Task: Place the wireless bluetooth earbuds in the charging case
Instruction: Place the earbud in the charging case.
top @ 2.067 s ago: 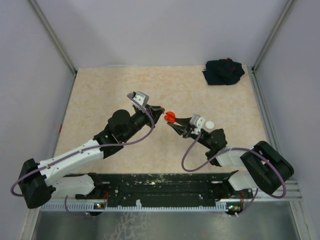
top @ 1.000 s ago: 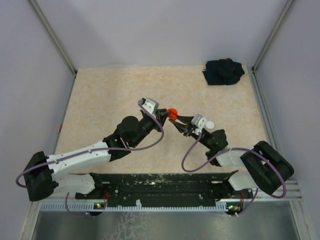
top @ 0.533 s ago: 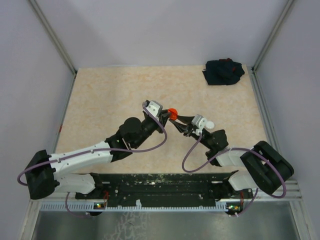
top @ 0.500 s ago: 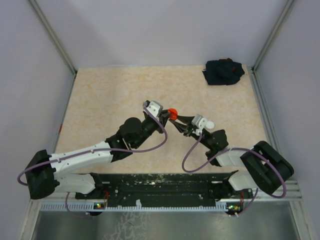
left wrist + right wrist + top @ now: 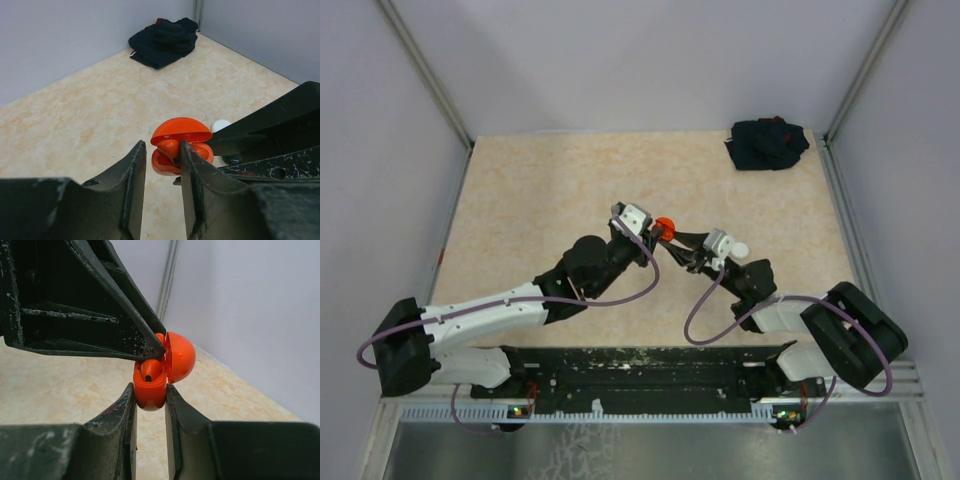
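The right gripper [image 5: 149,391] is clamping the red charging case [image 5: 178,358], lid flipped open, with a red earbud [image 5: 150,369] sitting in it. The left gripper [image 5: 161,148] is hovering right at the bud, fingers slightly apart.

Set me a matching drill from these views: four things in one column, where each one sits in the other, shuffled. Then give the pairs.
Things:
1. orange-red charging case
2. red earbud
3. dark cloth bundle
4. white round puck

Places:
A. far right corner of the table
B. on the table, just to the right of the right hand
C. pinched in the right hand, lid open
D. in the open case's well

Pairs: 1-C, 2-D, 3-A, 4-B
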